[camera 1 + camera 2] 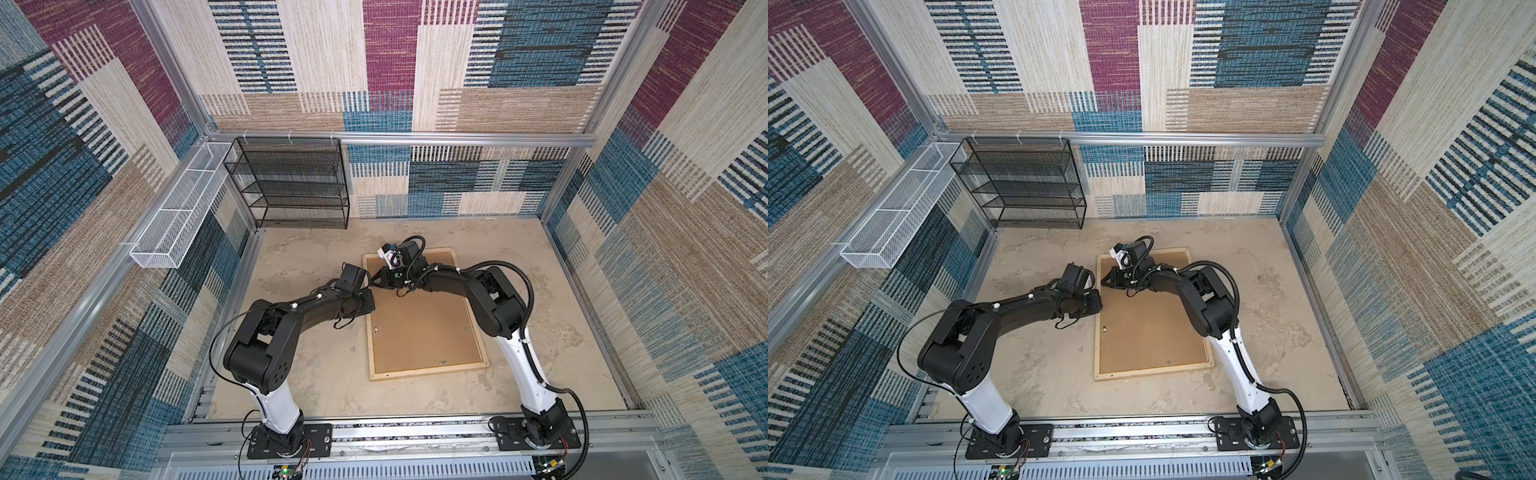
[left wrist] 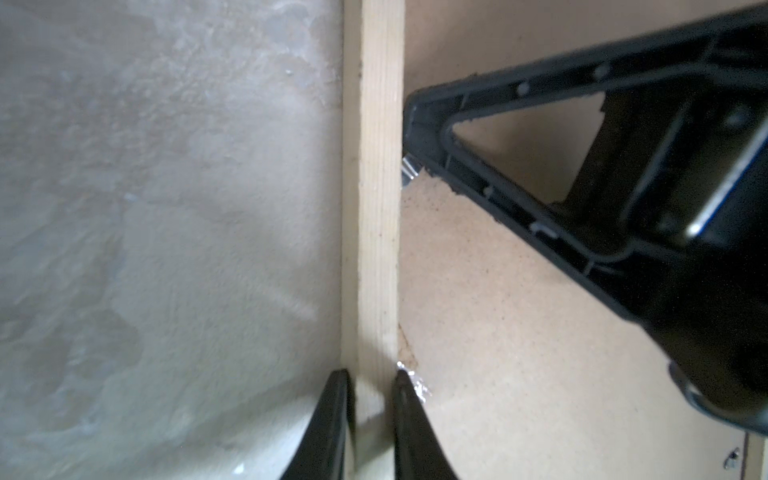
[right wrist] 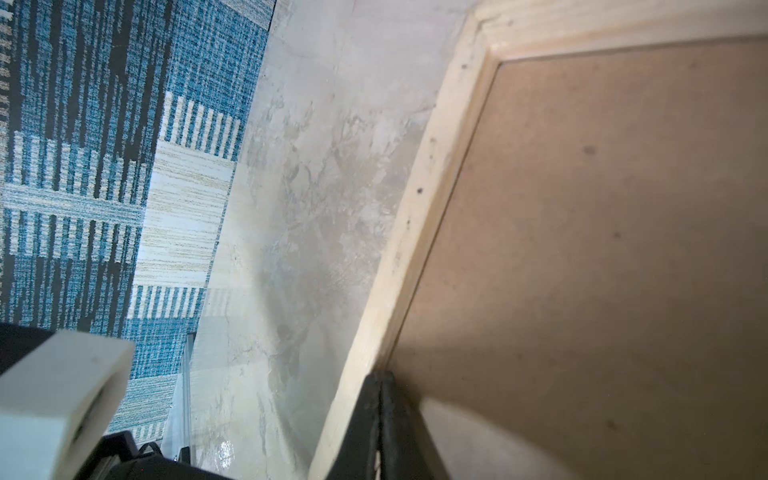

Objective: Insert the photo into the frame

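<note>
So in both top views the frame is lying flat on the table, back side up, with the brown backing sheet sitting inside the wood bars. The left gripper is down on the long bar on its own side. The right gripper reaches across the backing sheet, and its tips end up just beside the left one, at the inner edge of that same bar.

Left wrist view: the left gripper is clamped on the frame bar, one finger on the table side, the other on the backing sheet side. Further along the bar ahead of it, the right gripper has its tip right against the bar's inner edge, with a small shiny metal tab just beside it.

Right wrist view: the right gripper has its fingers pressed fully together with nothing between them, tips at the seam where the frame bar meets the backing sheet. The frame's corner shows well ahead of the tips.
</note>
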You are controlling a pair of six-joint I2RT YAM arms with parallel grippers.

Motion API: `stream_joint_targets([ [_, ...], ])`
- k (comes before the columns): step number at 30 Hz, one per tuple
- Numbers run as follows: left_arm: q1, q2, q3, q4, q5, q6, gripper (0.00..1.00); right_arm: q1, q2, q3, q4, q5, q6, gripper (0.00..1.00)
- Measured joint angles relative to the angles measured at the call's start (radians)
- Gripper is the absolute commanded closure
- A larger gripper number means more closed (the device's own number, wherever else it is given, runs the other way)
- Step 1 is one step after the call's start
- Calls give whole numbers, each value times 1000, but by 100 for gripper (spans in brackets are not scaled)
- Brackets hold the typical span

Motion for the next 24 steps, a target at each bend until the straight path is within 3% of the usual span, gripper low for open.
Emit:
stream_joint_targets([
  [15,-1,11,6,22,32,0,92,0,-107,-138,18,80,-1,92],
  [24,-1,11,6,22,33,0,93,1,-112,-127,-17,107,-12,92],
])
